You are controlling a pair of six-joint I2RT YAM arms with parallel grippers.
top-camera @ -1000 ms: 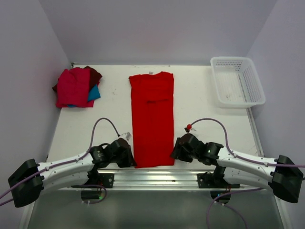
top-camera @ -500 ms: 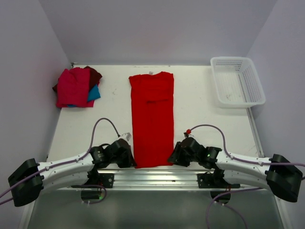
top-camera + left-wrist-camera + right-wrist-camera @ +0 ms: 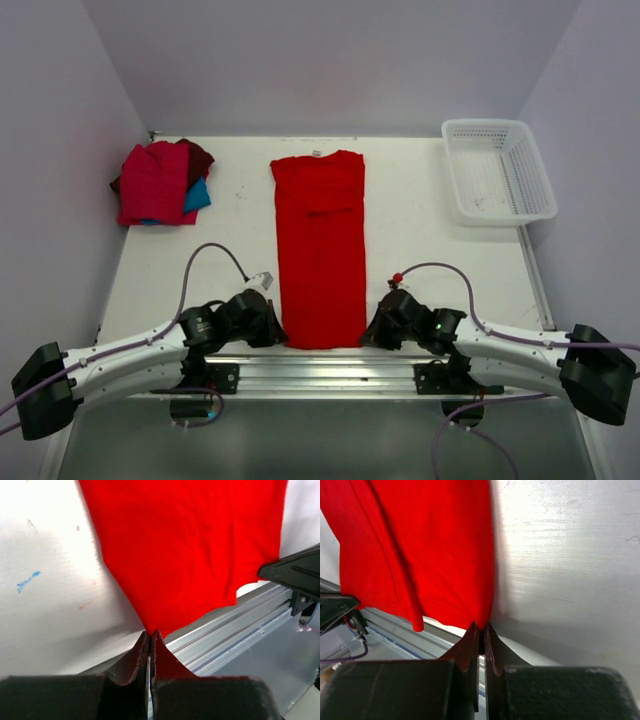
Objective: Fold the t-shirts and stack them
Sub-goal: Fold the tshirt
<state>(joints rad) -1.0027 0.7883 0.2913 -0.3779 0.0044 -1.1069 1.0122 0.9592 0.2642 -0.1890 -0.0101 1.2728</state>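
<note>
The red shirt (image 3: 320, 250) lies as a long narrow strip down the middle of the bench (image 3: 430, 230), with its collar toward the far edge and its hem at the near edge. It looks ready to be folded end over end, which would explain an arm at each hem corner. The left gripper (image 3: 151, 635) is pinched closed on the left hem corner, and the right gripper (image 3: 481, 628) is clamped on the right one. The folded shirts (image 3: 158, 183) sit stacked at the far left corner.
</note>
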